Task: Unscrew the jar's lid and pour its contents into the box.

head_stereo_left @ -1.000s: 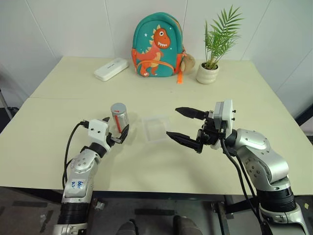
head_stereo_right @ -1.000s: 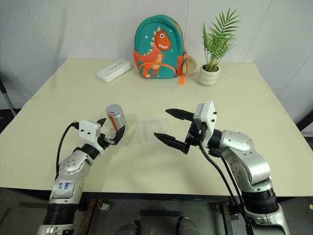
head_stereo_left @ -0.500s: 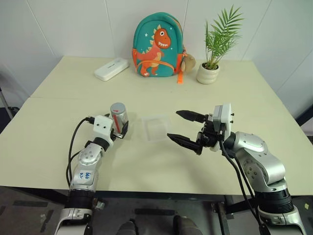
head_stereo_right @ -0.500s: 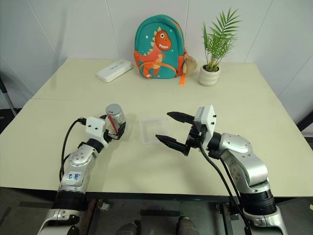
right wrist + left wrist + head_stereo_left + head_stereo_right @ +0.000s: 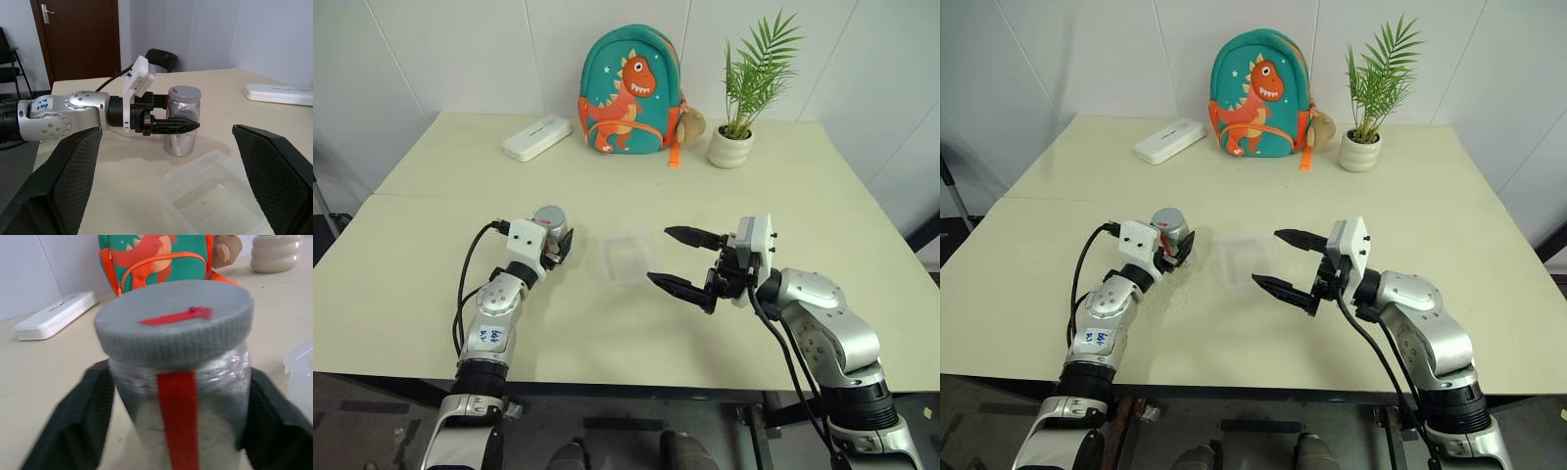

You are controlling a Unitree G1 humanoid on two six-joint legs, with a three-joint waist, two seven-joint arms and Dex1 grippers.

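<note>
Jar [image 5: 182,122] upright (lid [image 5: 173,323] topmost).

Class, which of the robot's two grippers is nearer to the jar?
Left. The left gripper has its jaws around the jar; the right gripper hovers open beyond the box.

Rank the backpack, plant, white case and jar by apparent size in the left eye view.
1. Backpack
2. Plant
3. White case
4. Jar, partly hidden by the left arm, so its rank against the case is unsure.
</note>
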